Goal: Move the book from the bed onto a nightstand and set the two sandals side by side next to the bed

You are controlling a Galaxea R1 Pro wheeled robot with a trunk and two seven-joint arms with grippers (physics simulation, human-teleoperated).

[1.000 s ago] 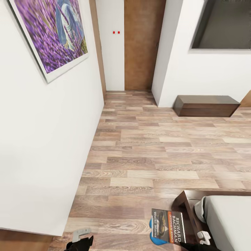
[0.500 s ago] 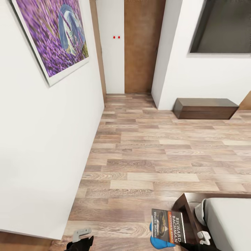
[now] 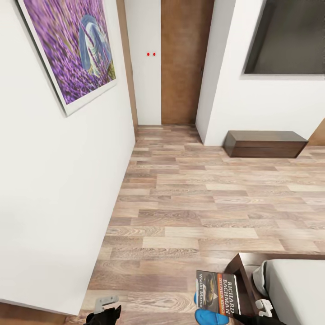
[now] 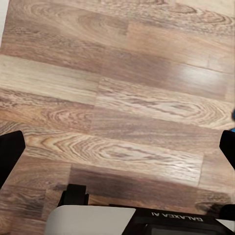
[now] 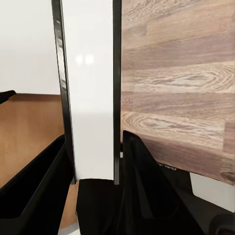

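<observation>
Thick hardcover: our right end effector (image 5: 95, 161) is clamped on the book (image 3: 218, 293) by its lower edge, above a blue sandal (image 3: 211, 316) beside the bed (image 3: 298, 289). Left end effector (image 3: 106, 307) hangs apart, empty.

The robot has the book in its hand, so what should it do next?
Probably start turning to look for a nightstand. The right gripper is shut on the book, seen edge-on between its fingers, and no nightstand is in the head view, just wood floor and a low cabinet.
</observation>
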